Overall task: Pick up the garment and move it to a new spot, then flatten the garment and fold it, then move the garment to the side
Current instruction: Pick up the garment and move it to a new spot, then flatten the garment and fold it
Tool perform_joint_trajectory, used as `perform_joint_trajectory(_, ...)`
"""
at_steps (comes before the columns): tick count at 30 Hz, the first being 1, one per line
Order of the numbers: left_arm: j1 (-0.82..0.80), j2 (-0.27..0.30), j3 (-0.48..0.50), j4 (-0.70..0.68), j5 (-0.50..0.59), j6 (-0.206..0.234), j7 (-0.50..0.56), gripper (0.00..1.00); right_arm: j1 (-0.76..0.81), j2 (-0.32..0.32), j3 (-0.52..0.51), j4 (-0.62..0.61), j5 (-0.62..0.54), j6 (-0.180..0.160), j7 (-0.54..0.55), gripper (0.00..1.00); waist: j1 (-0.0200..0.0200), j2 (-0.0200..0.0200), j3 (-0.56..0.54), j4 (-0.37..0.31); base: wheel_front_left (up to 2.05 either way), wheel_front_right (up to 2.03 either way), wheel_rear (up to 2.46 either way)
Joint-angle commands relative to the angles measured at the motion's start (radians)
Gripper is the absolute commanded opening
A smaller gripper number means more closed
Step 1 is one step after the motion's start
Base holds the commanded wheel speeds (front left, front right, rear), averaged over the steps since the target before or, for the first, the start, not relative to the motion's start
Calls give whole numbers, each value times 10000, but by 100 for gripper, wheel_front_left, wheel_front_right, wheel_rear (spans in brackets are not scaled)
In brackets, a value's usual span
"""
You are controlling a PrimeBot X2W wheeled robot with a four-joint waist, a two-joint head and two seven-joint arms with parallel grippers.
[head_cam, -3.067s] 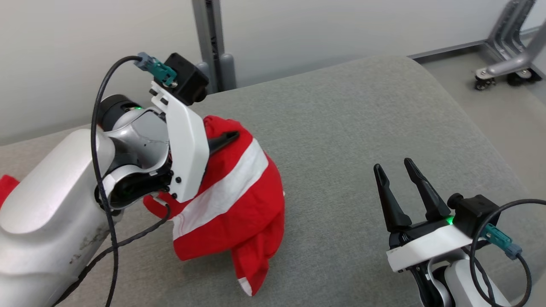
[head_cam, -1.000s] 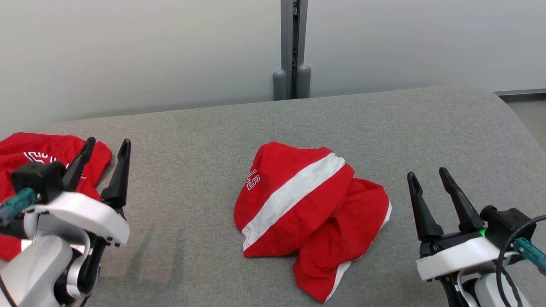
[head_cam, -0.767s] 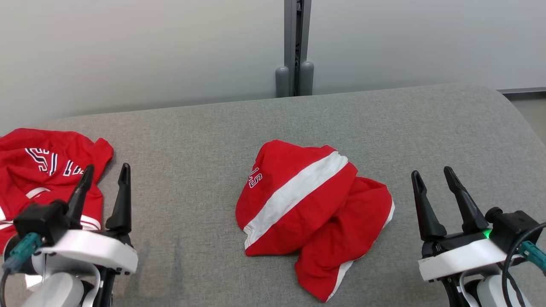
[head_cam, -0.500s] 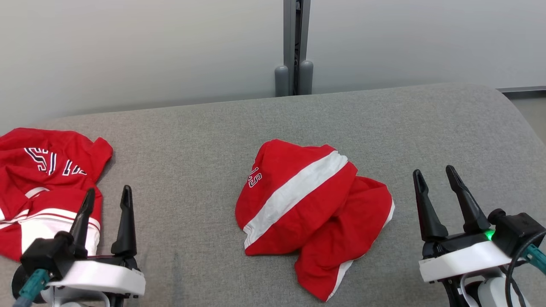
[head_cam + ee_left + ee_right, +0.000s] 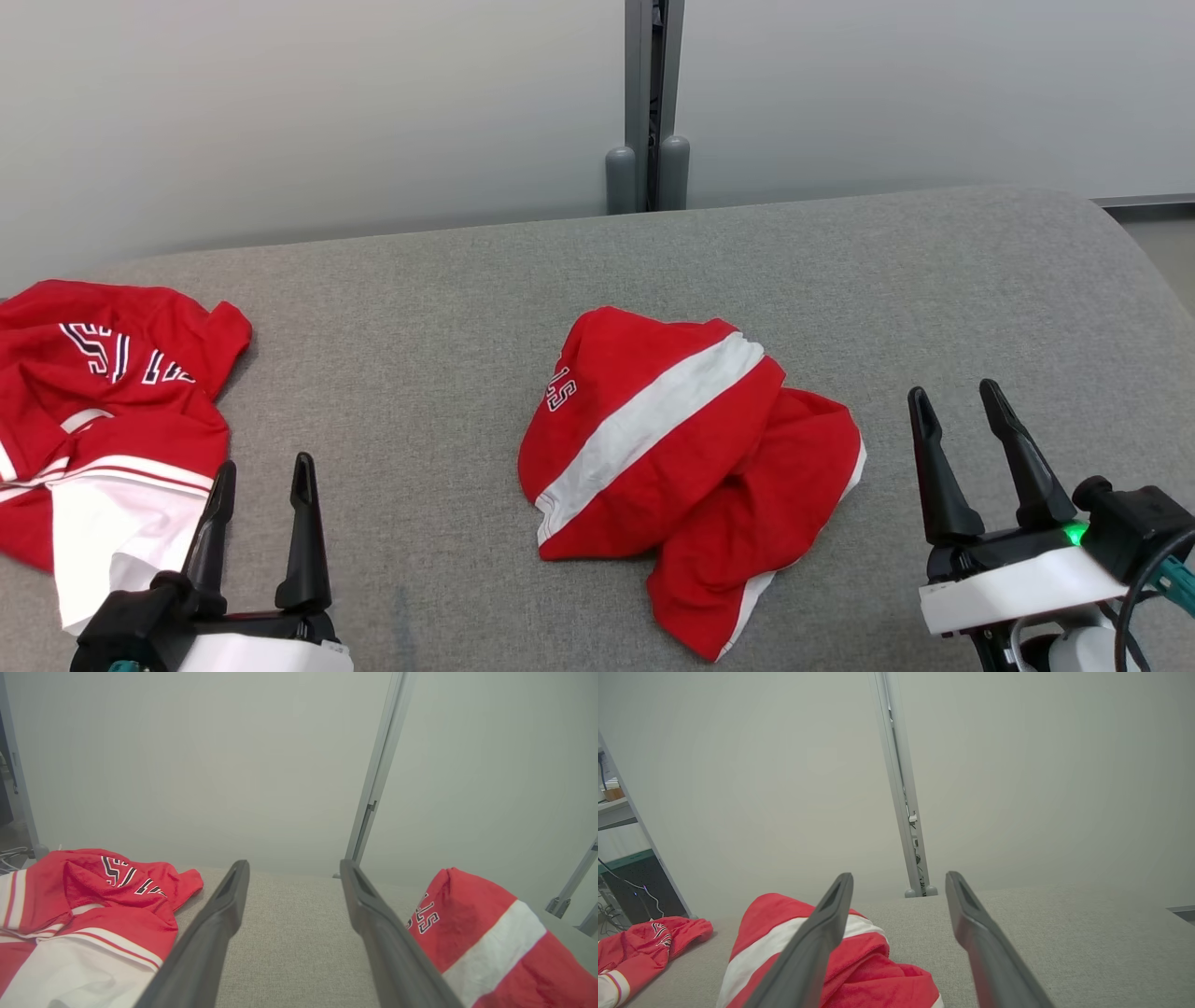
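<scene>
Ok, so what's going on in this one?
A two-armed robot faces a grey upholstered surface. A crumpled red garment with a white stripe lies in the middle of it, bunched up and not yet flattened. The left end effector and right end effector hover open and empty on either side, touching nothing. A second red and white garment lies heaped at the far left.

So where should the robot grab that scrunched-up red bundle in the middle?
Probably the red garment by its loose white-edged corner nearest the robot. That flap sticks out flat from the bundle, so the open right gripper could reach in from the right.
</scene>
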Motion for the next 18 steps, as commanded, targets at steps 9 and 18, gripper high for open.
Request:
perform_joint_trajectory(9,-226,-451,528,314,458,-755,-27,100,-13,-71,21,-24,50,23,-29,100,0,0,127,119,0,0,0)
perform_joint_trajectory(18,-431,-562,771,521,589,-1041,-28,100,-107,-109,73,61,82,23,-29,100,0,0,255,94,0,0,0)
